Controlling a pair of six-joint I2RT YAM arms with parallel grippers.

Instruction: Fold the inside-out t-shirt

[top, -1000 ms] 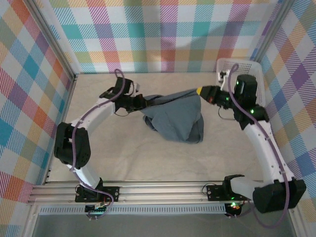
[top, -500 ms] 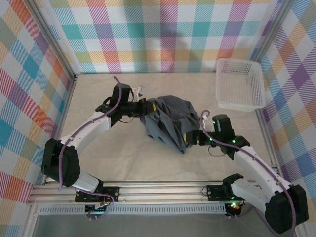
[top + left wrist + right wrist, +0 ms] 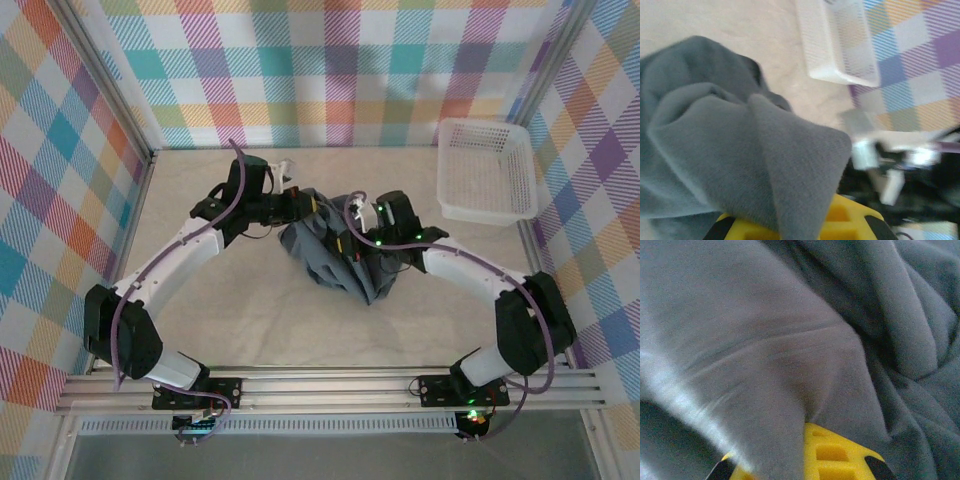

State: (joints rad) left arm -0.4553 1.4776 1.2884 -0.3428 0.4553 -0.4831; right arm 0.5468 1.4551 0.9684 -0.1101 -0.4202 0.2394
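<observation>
Currently holding the dark slate-grey, soft-cloth t-shirt (image 3: 322, 252) bunched in a crumpled heap near the middle of the pale beige bench (image 3: 250, 310). Pinching its left edge with the left pincer (image 3: 310, 209), pressed together on cloth. Gripping folds on its right side with the right pincer (image 3: 345, 242), likewise clamped tight on cloth. Leaving the white plastic lattice basket (image 3: 485, 213) well apart, at the far right corner.
</observation>
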